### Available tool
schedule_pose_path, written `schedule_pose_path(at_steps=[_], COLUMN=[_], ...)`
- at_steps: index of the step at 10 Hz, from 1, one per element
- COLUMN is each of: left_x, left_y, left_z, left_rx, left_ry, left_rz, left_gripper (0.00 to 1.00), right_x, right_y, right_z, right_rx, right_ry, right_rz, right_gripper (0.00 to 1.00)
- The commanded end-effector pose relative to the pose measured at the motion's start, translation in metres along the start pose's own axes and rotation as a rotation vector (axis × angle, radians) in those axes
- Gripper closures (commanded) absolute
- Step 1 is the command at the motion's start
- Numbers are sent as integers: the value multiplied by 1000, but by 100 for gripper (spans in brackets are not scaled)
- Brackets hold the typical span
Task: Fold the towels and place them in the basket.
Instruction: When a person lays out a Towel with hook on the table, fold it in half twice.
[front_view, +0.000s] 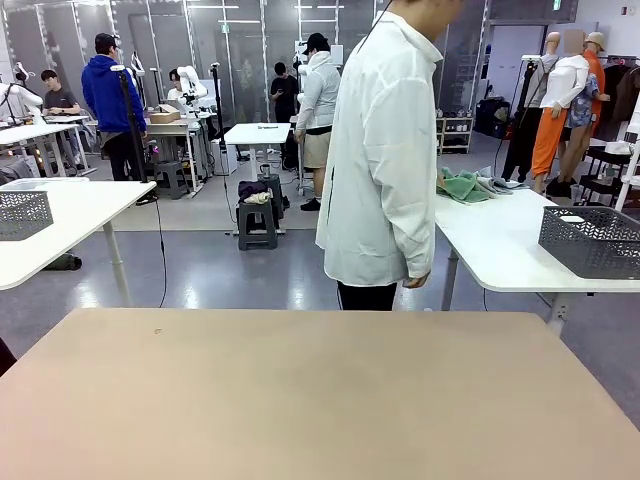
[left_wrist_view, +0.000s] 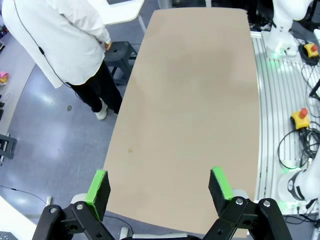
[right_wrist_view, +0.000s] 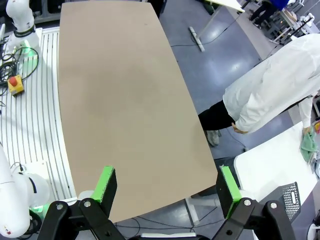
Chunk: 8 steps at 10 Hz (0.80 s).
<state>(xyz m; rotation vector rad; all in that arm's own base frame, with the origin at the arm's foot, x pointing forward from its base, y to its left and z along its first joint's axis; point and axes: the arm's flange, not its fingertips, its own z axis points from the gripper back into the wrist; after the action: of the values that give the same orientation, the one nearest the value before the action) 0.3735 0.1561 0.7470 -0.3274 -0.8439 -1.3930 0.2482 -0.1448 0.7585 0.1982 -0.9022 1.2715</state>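
L gripper & R gripper both spread wide, high over tan table. Towels heaped on white side table, well apart from both. Grey basket on same table, nearer cam.

a person stands behind the near counter. to the right, another counter carries the towels at its far end and the basket nearer.

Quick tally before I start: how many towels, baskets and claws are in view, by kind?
Sea-green towel: 1
Pale towel: 1
Grey baskets: 2, right basket, left basket
Open claws: 2, left claw, right claw
Total: 6
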Motion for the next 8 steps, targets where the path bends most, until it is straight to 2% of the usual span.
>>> schedule_pose_path(at_steps=[1, 8], left_x=[0, 1], left_y=[3, 2], left_z=[7, 6], left_rx=[-19, -37], left_ry=[-15, -14], left_rz=[-10, -16], left_gripper=[0, 0], right_x=[-2, -2], right_y=[-1, 0], right_z=[3, 3], right_rx=[14, 11], right_ry=[-12, -4], right_rz=[20, 22], right_gripper=[0, 0])
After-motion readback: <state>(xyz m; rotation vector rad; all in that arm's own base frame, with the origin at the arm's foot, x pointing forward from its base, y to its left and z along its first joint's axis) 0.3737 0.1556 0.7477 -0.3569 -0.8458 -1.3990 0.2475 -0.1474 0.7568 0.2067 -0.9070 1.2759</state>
